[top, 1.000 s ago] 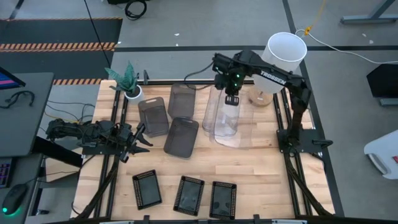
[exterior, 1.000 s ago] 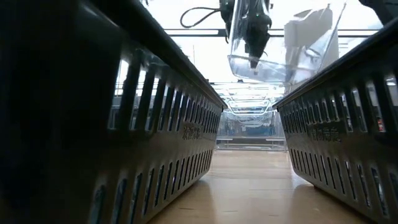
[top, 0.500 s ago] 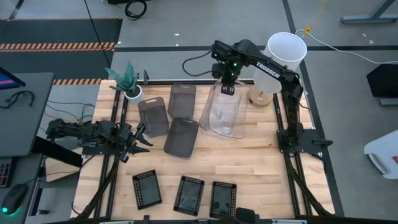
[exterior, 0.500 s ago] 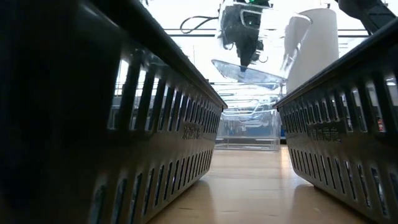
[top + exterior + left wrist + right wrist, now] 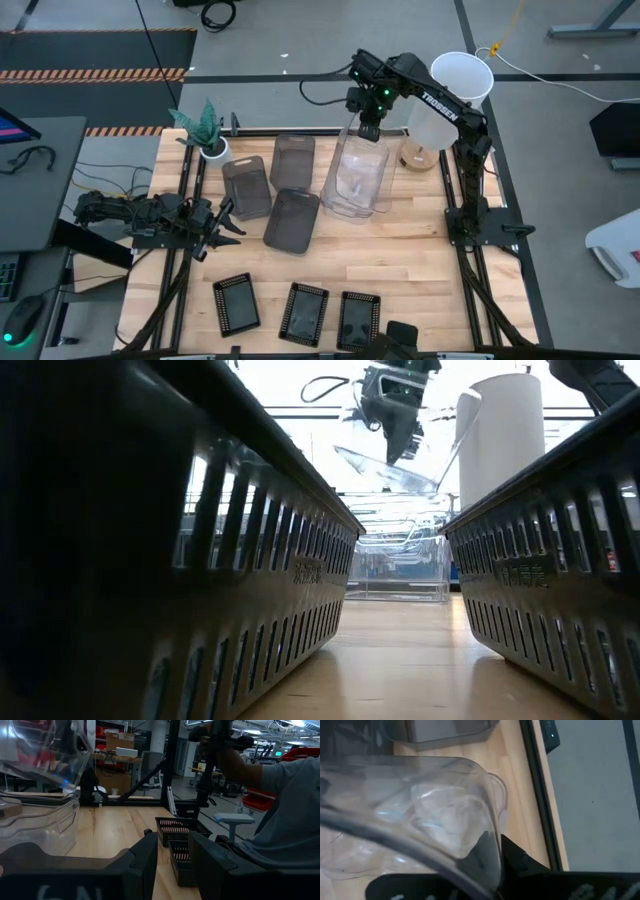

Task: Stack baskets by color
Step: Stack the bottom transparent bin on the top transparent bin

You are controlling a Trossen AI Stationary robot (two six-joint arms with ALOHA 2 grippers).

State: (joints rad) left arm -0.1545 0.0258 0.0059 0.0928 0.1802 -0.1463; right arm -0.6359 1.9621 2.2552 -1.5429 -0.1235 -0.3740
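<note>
Shifted toward far edge since earlier: right gripper (image 5: 367, 133), fingers shut on clear basket (image 5: 360, 180) rim, tilted above other clear ones, far right of bench (image 5: 420, 260). Looks light, stiff, slippery; rim grip best. Left gripper (image 5: 222, 228) half-open, empty, parked left.

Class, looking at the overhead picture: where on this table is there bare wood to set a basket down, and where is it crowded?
Bare wood runs across the table between the grey baskets and the row of black mesh baskets, widest below the clear baskets. The far edge is crowded: plant, grey and clear baskets, white cylinder, and the right gripper holding a clear basket.
</note>
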